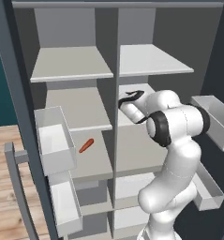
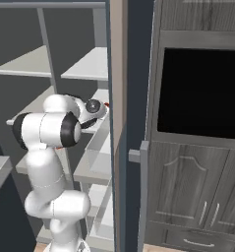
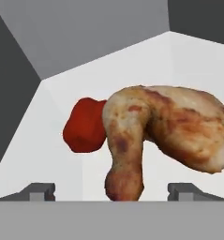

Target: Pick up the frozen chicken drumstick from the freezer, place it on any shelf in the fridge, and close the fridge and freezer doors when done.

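Observation:
The golden-brown chicken drumstick point(image 3: 165, 126) lies on a pale shelf point(image 3: 48, 140) of the freezer point(image 1: 151, 61), the right-hand column. Its narrow end points down between my fingertips point(image 3: 38, 191), which stand well apart and touch nothing. My gripper point(image 3: 111, 190) is open around that end. A small round red item point(image 3: 85, 124) sits just left of the drumstick. In the left base view my hand point(image 1: 132, 110) reaches toward the freezer's second shelf. The freezer point(image 1: 71, 65) is the right column. Both doors stand open: the freezer door point(image 1: 17, 117) and the fridge door point(image 2: 121, 98).
A thin orange-red stick point(image 1: 86, 145) lies on a fridge shelf. White door bins point(image 1: 55, 140) jut out on the left and others point(image 1: 215, 119) on the right of my arm. Dark wood cabinets with a black oven opening point(image 2: 197, 93) stand beyond the freezer door.

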